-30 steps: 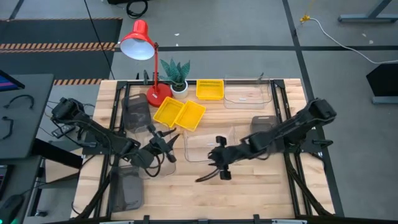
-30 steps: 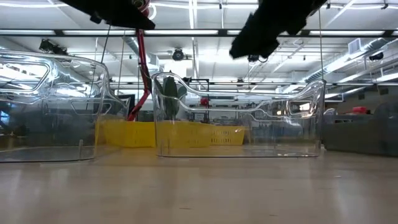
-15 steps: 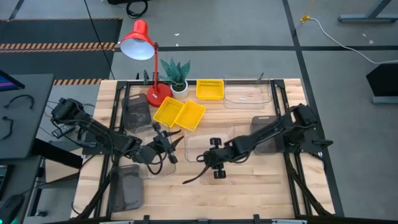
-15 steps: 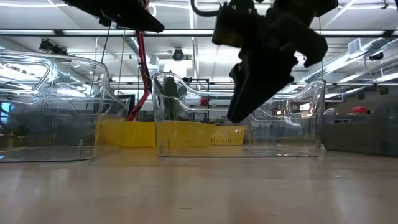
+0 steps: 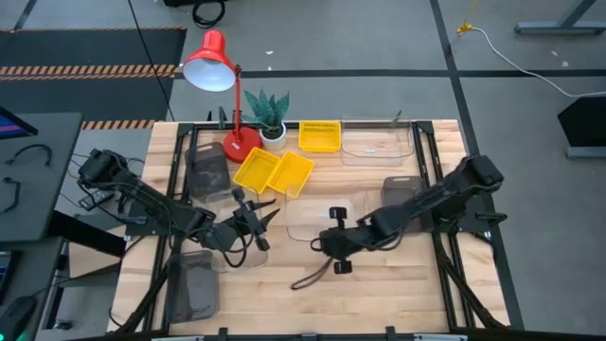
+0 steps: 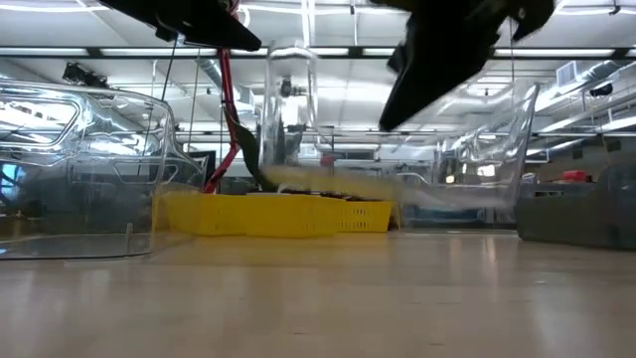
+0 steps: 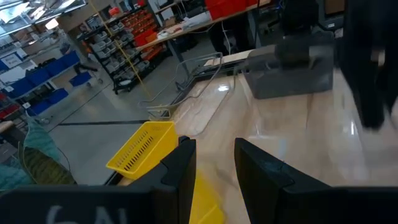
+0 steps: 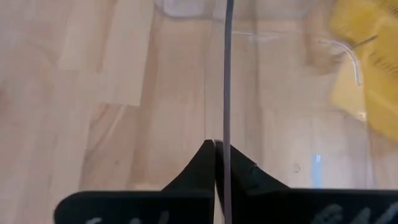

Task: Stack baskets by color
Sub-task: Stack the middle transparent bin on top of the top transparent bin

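**Clear basket lifted at mid-table; sorting barely begun**

The right gripper (image 5: 333, 242) is clenched on the rim of a clear basket (image 5: 317, 218) at the middle of the table; the right wrist view shows its fingers (image 8: 208, 163) pinched on the thin transparent wall. In the low view that basket hangs tilted, apparently off the wood. The left gripper (image 5: 248, 227) sits just to its left, beside a second clear basket (image 5: 239, 248) at the near left; its fingers (image 7: 180, 168) stand apart with nothing between them.

Judging by how things lie, little is stacked. A third clear basket (image 5: 377, 142) stands alone at the far right. Two yellow baskets (image 5: 273, 174) lie side by side, touching but not nested, and a third yellow basket (image 5: 319, 135) sits apart, farther back. The grey baskets are scattered: one (image 5: 207, 174) at the far left, one (image 5: 192, 289) at the near left, one (image 5: 401, 194) under the right arm (partly hidden).

All three colours are left to gather; the lifted clear basket looks like the first move of its stack.
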